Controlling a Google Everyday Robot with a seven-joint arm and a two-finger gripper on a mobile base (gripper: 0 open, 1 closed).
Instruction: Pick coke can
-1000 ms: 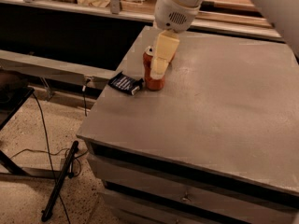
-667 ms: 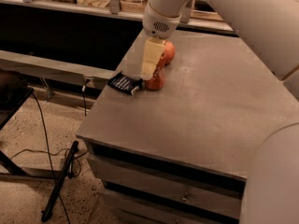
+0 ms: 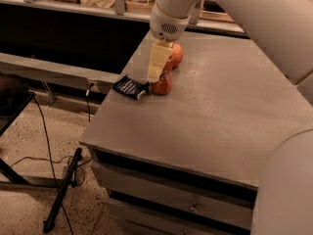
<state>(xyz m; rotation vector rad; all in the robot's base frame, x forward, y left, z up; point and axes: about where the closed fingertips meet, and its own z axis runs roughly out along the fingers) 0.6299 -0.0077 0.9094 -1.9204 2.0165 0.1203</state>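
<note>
The coke can (image 3: 163, 82) is a small red can standing upright near the left edge of the grey table (image 3: 220, 111). My gripper (image 3: 159, 65) hangs from the white arm straight over the can, its pale yellow fingers (image 3: 157, 62) covering the can's top and upper half. Only the lower part of the can shows. A round orange-red fruit (image 3: 176, 54) sits just behind the can. A flat dark blue packet (image 3: 131, 87) lies just left of the can at the table's edge.
The table has drawers below its front edge. A dark shelf unit runs along the back left. Black cables and a dark bar (image 3: 62, 190) lie on the speckled floor at the left. My white arm fills the upper right.
My gripper has shifted left and lower over the can. The fruit behind the can has come into view.
</note>
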